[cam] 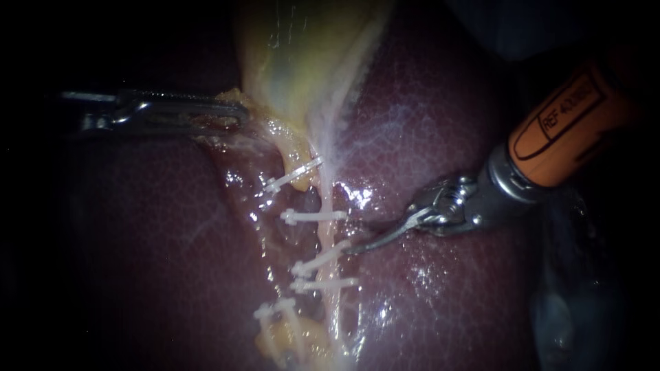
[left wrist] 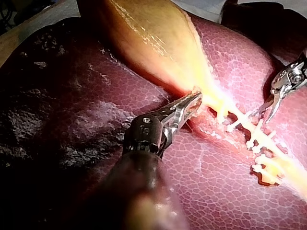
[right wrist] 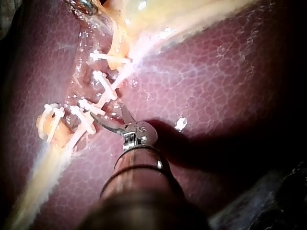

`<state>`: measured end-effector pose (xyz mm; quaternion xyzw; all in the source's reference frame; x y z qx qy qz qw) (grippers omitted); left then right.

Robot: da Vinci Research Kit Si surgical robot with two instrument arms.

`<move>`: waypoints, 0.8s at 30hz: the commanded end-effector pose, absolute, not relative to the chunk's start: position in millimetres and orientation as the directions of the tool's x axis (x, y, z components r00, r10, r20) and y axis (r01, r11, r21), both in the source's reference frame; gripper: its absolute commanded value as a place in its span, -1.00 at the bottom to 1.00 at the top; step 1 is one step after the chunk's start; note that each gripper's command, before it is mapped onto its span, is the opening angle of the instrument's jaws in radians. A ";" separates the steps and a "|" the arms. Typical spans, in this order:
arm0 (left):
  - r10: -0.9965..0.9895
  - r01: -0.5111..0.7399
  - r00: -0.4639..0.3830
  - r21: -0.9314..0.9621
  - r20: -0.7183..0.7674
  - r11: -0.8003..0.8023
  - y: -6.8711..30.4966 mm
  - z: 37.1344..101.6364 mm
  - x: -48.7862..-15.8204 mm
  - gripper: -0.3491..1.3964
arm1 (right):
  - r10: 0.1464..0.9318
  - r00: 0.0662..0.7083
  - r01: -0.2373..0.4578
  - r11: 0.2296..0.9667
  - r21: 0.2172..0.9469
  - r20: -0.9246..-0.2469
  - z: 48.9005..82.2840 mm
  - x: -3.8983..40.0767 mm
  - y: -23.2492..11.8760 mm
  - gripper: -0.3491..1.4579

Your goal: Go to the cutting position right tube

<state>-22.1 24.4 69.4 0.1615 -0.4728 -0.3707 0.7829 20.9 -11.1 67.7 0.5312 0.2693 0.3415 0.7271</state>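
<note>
Right instrument (cam: pixel 354 249) is hanging over the liver (cam: pixel 440 295), its end effector standing narrowly parted and gripping nothing, blade tips just beside the right tube (cam: pixel 330 199), between white clips (cam: pixel 313 216). Left instrument (cam: pixel 237 113) is clamping the gallbladder (cam: pixel 302 55) edge, near that tube.

Liver (right wrist: pixel 216 86) and gallbladder (right wrist: pixel 192 12)
Mottled red liver lies under the right tool (right wrist: pixel 108 114); the yellow gallbladder lies ahead of it, well apart.
</note>
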 end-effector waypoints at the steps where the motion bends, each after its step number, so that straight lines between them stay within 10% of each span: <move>1: -0.733 0.428 0.278 0.603 0.621 0.673 24.4 69.5 -22.1 -1.00 | 0.786 0.618 -0.199 0.184 0.963 -0.023 67.9 21.1 -11.0 0.74; 20: -0.736 0.429 0.276 0.606 0.618 0.669 24.3 69.5 -22.1 -1.00 | 0.858 0.508 0.134 0.005 0.991 -0.073 70.3 27.1 -10.7 0.87; 24: -0.736 0.429 0.276 0.606 0.618 0.669 24.3 69.5 -22.2 -1.00 | 0.874 0.455 0.231 0.070 0.970 -0.172 70.2 28.1 -10.7 0.79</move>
